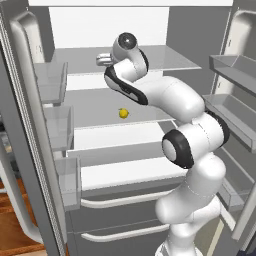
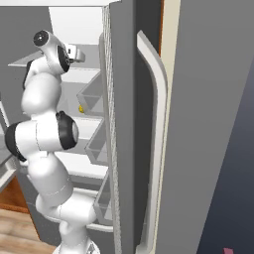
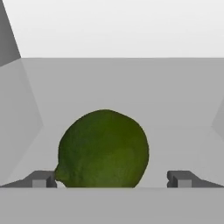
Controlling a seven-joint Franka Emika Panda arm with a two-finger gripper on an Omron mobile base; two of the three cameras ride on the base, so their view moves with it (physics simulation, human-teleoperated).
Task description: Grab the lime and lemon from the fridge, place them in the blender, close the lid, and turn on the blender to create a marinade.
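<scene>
The fridge (image 1: pixel 100 25) stands open, with my arm reaching onto its upper shelf. In the hand view the dark green lime (image 3: pixel 104 148) sits on that shelf between my fingertips (image 3: pixel 41 178), close to the left one. My gripper (image 3: pixel 111 178) is open around it, with room on the right side. From the left base view my gripper (image 1: pixel 103 60) hovers over the upper shelf. The small yellow lemon (image 1: pixel 123 113) rests one shelf lower; it also peeks past the door bins as the lemon (image 2: pixel 81 108). The blender and the lid are out of view.
Clear door bins (image 1: pixel 55 82) line the left door, and more bins (image 1: pixel 232 67) hang on the right door. Two drawers with curved handles (image 1: pixel 120 201) sit below the shelves. A tall grey door (image 2: pixel 124 99) with a long handle (image 2: pixel 158 124) blocks the right side.
</scene>
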